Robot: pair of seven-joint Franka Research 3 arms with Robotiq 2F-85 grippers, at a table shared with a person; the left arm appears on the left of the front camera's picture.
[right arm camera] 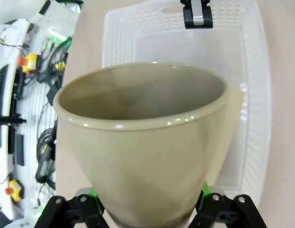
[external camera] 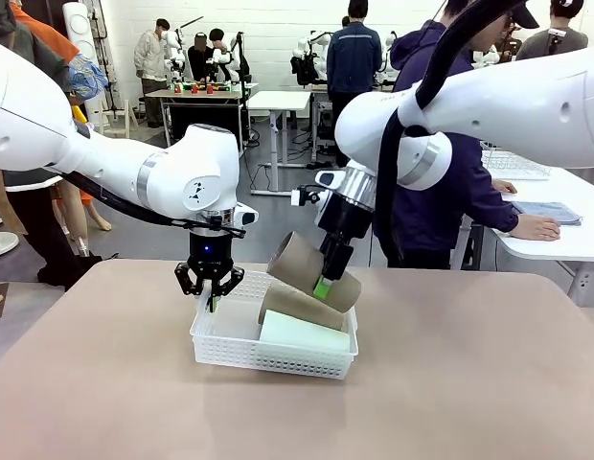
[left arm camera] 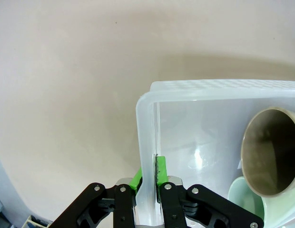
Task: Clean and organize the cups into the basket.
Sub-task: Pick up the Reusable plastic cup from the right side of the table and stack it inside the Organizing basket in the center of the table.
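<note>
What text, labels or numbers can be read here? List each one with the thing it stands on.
None can be read.
The tan cup in the right gripper, the mint cup and the white basket are plain.
The left arm's dot emblem has no letters.

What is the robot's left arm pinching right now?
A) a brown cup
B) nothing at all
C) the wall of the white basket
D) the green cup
C: in the left wrist view the left gripper has its jaws shut on the thin wall of the white basket, one green pad on each side, while the brown cup and green cup lie inside, untouched by it.
</note>
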